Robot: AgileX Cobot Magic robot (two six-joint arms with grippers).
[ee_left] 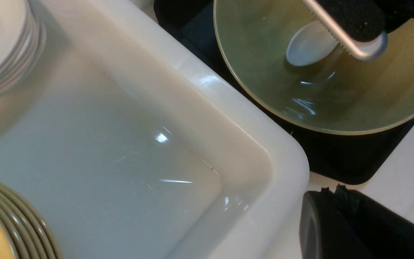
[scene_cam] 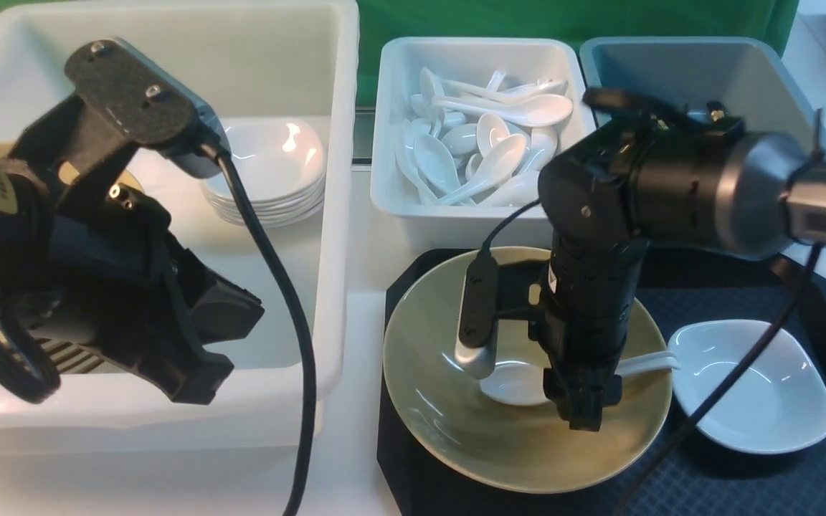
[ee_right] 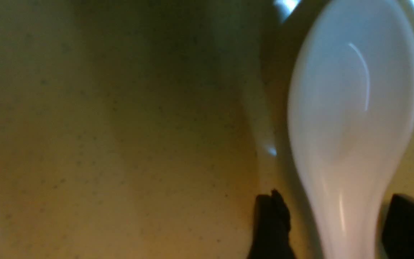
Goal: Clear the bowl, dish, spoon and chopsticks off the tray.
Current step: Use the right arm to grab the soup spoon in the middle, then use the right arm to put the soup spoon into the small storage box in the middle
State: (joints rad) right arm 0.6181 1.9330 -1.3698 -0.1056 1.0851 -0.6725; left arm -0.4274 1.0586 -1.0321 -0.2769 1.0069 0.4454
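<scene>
**A:** What's the left gripper (scene_cam: 237, 344) doing?

**B:** Just hanging over the big white tub (scene_cam: 334, 215), jaws shut and gripping nothing. A stack of white dishes (scene_cam: 273, 168) is sitting in the tub beyond the jaws. The wrist cam is showing a stack of tan bowls (ee_left: 31, 223) in there too.

**A:** And the right one?

**B:** The right gripper (scene_cam: 585, 412) is reaching straight down into the bowl (scene_cam: 449, 430), which is sitting on the tray (scene_cam: 743, 480). Its jaws are spread apart and straddling the spoon (scene_cam: 510, 383). The neck is lying between the two fingers (ee_right: 271, 223), the scoop is sticking out left of them toward the bowl's middle, and the handle is running out right to the rim. I'm seeing a gap on one side, so it isn't pinching yet.

**A:** The dish?

**B:** The dish (scene_cam: 764, 394) is sitting on the tray right of those jaws, just beside the bowl, and the spoon handle is pointing at it. A box of spoons (scene_cam: 413, 218) is sitting beyond the jaws, behind the tray.
</scene>
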